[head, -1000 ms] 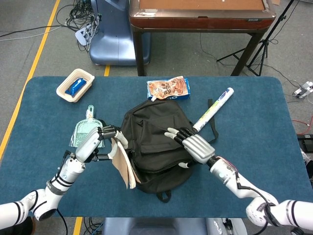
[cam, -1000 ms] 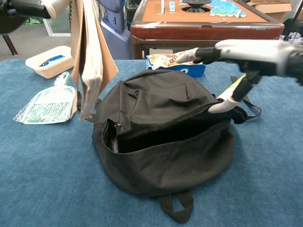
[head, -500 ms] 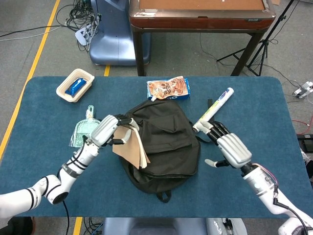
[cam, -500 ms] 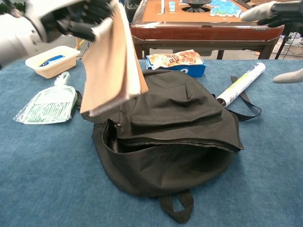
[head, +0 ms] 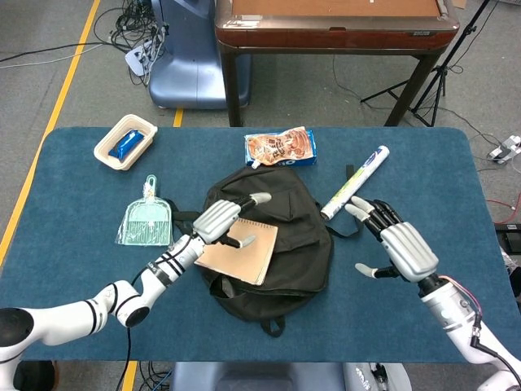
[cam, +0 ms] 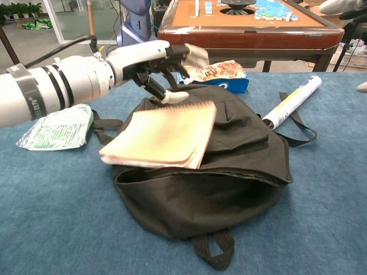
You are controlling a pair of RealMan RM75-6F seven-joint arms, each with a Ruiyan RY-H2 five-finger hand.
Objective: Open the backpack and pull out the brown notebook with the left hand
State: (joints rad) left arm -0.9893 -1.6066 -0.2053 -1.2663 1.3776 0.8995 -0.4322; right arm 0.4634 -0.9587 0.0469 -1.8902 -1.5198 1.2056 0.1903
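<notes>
The head view looks steeply down from above the near edge of the blue surface (head: pixel 73 163), taking in all of it with the backpack (head: pixel 293 244) near its middle. The chest view sits low and close before the backpack (cam: pixel 229 189), looking down at a slant across it. Both views share the backpack and the white tube (head: pixel 356 181) (cam: pixel 292 102) beside it.
</notes>
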